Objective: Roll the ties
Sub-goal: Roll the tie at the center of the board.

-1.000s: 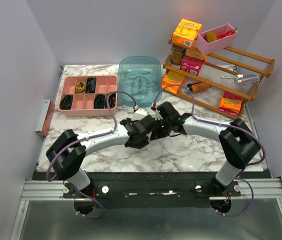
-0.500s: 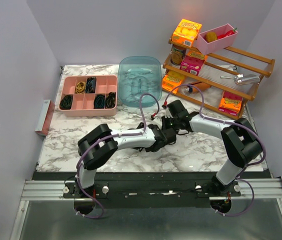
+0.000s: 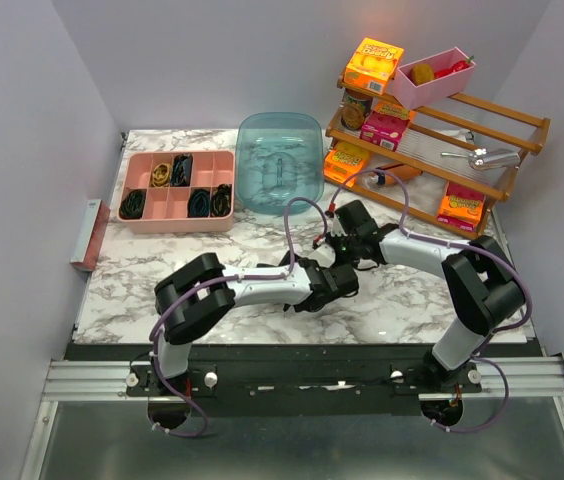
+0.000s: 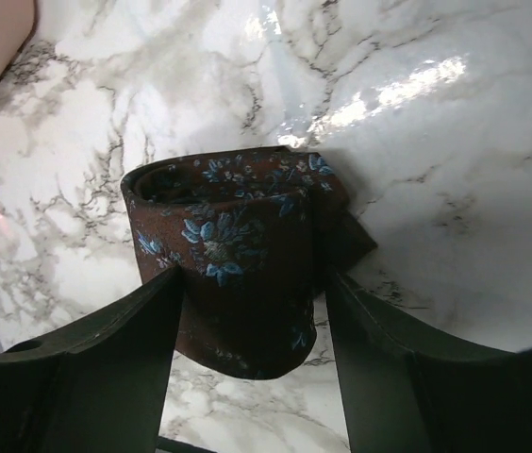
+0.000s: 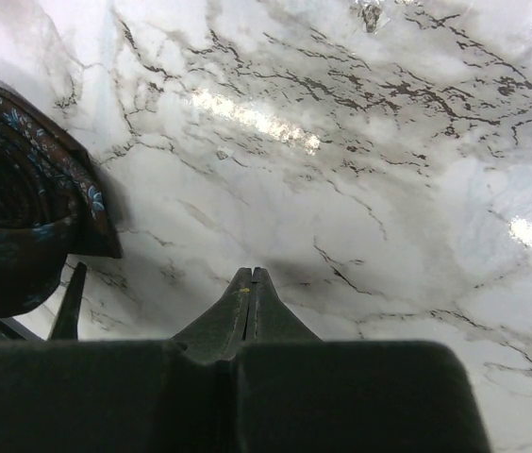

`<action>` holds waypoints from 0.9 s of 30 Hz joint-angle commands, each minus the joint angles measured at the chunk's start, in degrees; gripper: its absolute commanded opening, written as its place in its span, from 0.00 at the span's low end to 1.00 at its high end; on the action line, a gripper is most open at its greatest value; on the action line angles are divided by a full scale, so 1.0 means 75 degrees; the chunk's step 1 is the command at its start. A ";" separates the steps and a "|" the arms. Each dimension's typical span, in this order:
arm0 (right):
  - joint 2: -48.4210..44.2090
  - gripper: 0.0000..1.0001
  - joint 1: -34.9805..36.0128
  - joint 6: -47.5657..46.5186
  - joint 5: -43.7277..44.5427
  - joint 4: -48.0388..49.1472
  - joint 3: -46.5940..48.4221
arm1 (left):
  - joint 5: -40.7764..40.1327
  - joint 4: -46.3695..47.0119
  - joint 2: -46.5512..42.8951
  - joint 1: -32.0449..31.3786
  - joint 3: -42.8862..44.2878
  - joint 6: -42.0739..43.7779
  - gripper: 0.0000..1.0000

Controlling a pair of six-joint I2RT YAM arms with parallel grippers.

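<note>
A dark brown tie (image 4: 238, 255) with small blue flowers lies rolled into a coil on the marble table. It sits between the fingers of my left gripper (image 4: 254, 283). The left finger (image 4: 106, 359) touches the coil, and a thin gap shows beside the right finger. In the right wrist view the same tie (image 5: 21, 217) is at the left edge, apart from my right gripper (image 5: 252, 274), which is shut on nothing just above the marble. In the top view the left gripper (image 3: 335, 281) and right gripper (image 3: 340, 250) meet at mid-table and hide the coil. Several rolled ties (image 3: 132, 205) fill a tray.
A pink divided tray (image 3: 172, 224) stands at the back left. A blue-green clear tub (image 3: 279, 160) is behind the grippers. A wooden rack (image 3: 482, 190) with snack boxes, a pink bin (image 3: 442, 70) and a metal scoop fills the back right.
My left arm swung right and folded its elbow, and its jaws have widened around the tie coil. The right gripper shifted slightly right and stayed shut.
</note>
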 commanded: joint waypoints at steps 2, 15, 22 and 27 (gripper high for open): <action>-0.0173 0.00 -0.0043 -0.0108 0.0067 0.0003 -0.0099 | 0.0989 0.1181 -0.0539 -0.0043 -0.0296 0.0111 0.73; -0.0677 0.01 0.0051 -0.0272 -0.0367 -0.0079 0.0346 | 0.1598 0.2106 -0.2531 0.0613 -0.0975 0.0311 0.84; -0.0713 0.00 0.0659 -0.0202 -0.0507 -0.0150 0.0967 | 0.3375 0.3418 -0.4239 0.1971 -0.2484 0.0299 0.89; -0.0328 0.01 0.1233 -0.0039 -0.0578 -0.0056 0.1365 | 0.5182 0.4869 -0.5355 0.3410 -0.3763 0.0100 0.99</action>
